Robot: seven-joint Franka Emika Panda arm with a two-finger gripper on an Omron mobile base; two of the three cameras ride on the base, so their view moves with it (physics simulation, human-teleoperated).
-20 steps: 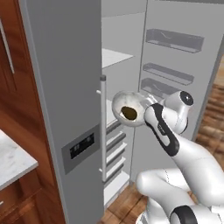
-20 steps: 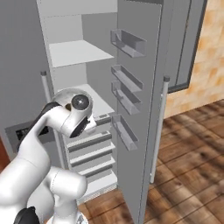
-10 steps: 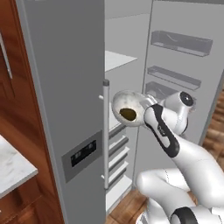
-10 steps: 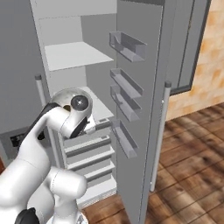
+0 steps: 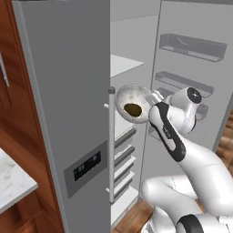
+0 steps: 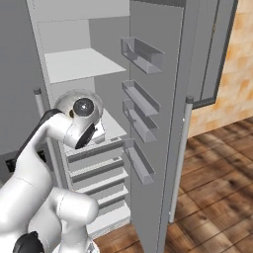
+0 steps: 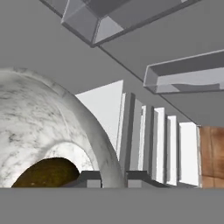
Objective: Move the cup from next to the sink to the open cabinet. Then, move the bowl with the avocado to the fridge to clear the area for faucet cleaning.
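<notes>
Gripper (image 7: 114, 178) at bottom centre of hand view, fingers closed on rim of bowl (image 7: 48, 131): one tip inside wall, other outside. Bowl fills lower left there, tilted, avocado (image 7: 48, 175) dark lump against its inner wall. In left base view bowl (image 5: 133, 103) at frame centre, held in air at open fridge (image 5: 68, 91) front, just right of door handle, avocado (image 5: 133, 109) visible inside. Beyond: white fridge shelves (image 6: 81, 64), drawers below, door bins (image 6: 142, 54) on open right door. Wooden floor (image 6: 217, 183) lower right.

Marbled stone-look bowl (image 5: 132, 98), matt grey metallic fridge (image 5: 68, 91), wood-grain floor (image 6: 217, 178)
</notes>
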